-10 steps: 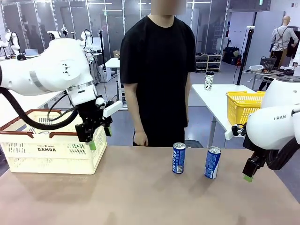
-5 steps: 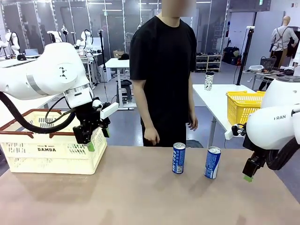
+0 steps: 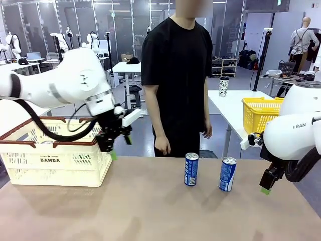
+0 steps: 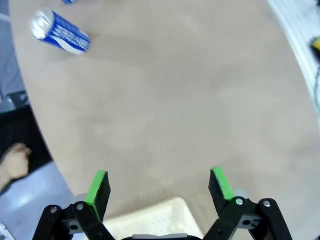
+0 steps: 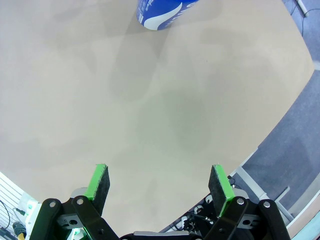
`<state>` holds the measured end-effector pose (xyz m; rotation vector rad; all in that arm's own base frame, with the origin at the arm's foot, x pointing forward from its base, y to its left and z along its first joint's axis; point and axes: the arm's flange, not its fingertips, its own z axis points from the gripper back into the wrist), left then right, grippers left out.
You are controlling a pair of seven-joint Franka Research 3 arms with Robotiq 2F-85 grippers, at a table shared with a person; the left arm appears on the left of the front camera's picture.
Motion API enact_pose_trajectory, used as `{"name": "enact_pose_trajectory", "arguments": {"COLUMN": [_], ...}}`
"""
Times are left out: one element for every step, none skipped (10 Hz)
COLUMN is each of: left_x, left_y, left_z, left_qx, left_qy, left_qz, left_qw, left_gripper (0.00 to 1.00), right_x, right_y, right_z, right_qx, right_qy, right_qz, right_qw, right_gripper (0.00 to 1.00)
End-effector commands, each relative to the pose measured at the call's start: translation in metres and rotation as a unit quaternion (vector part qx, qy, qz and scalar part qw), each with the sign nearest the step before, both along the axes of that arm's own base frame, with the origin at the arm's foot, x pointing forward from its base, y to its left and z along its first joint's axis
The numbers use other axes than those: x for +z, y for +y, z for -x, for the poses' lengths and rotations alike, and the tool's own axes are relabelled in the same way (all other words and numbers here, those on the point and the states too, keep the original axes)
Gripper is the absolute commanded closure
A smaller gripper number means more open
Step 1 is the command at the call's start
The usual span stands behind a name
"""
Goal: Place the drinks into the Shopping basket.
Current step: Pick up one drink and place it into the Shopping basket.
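Two blue drinks cans stand upright on the brown table, one point(image 3: 191, 169) near the middle and one point(image 3: 227, 173) to its right. The cream Shopping basket point(image 3: 30, 143) with its reddish-brown rim sits at the table's left. My left gripper point(image 3: 120, 148) hangs open and empty just past the basket's right far corner. The left wrist view shows the left gripper point(image 4: 159, 184) over bare tabletop, with a blue can point(image 4: 60, 34) far off. Beyond the right can, my right gripper point(image 3: 266, 187) is open and empty. In the right wrist view the right gripper point(image 5: 159, 184) has a blue can point(image 5: 160, 12) ahead.
A person in black stands at the far edge, one hand point(image 3: 161, 146) hanging just behind the middle can. A yellow basket point(image 3: 261, 113) sits on a separate white table at the back right. The table's right edge point(image 5: 280, 125) runs close to my right gripper.
My left arm has swung right, from above the basket's right side to just past its corner. The person has stepped slightly right. The right arm and cans have not moved.
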<state>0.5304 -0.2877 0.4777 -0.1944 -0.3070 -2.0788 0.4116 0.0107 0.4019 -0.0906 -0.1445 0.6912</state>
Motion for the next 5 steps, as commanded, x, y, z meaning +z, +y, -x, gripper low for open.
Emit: {"name": "enact_pose_trajectory", "arguments": {"left_x": [-0.001, -0.004, -0.009, -0.015, -0.02], "left_y": [-0.044, -0.066, -0.086, -0.105, -0.119], "left_z": [-0.032, -0.043, -0.05, -0.056, -0.059], "left_qx": [-0.013, -0.02, -0.033, -0.044, -0.053], "left_qy": [-0.026, -0.033, -0.029, -0.027, -0.03], "left_qz": [0.003, 0.008, 0.011, 0.017, 0.024], "left_qw": [1.0, 0.999, 0.999, 0.999, 0.998], "left_gripper": [0.0, 0.0, 0.0, 0.0, 0.0], "right_x": [-0.001, -0.001, -0.001, -0.001, -0.001], "right_y": [0.001, 0.001, 0.001, 0.001, 0.001], "right_z": [0.0, 0.0, 0.0, 0.0, 0.0], "right_qx": [-0.003, -0.003, -0.003, -0.003, -0.003], "right_qy": [0.0, 0.0, 0.0, 0.0, 0.0], "right_qz": [-0.002, -0.002, -0.002, -0.002, -0.002], "right_qw": [1.0, 1.0, 1.0, 1.0, 1.0], "right_gripper": [0.0, 0.0, 0.0, 0.0, 0.0]}}
